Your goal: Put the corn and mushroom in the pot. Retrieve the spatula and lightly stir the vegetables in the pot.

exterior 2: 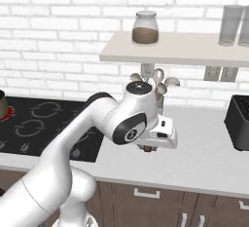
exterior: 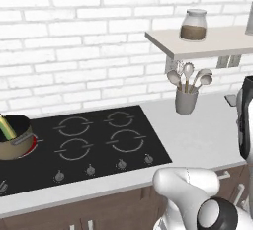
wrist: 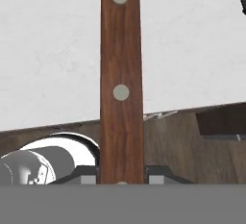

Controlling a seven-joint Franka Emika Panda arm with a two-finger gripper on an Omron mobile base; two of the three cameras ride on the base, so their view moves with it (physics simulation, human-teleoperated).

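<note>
Gripper [wrist: 122,179] clamped on a brown wooden riveted handle [wrist: 122,74], presumably the spatula, above the white counter [wrist: 48,50]. Pot [exterior: 16,139] on the hob's [exterior: 99,145] far left burner, corn [exterior: 6,128] standing tilted inside. Utensil cup [exterior: 186,100] sits right of the hob under the shelf [exterior: 207,44]; jar [exterior: 193,25] on the shelf.

**Pot, corn, spatula**

Small round tan-gold pot [exterior: 15,140] with dark inside: far left on the cooktop, over a red-glowing burner. Pale green-yellow corn cob [exterior: 6,128]: leaning inside it. Brown wooden riveted spatula handle [wrist: 121,83]: clamped between the fingertips.
</note>
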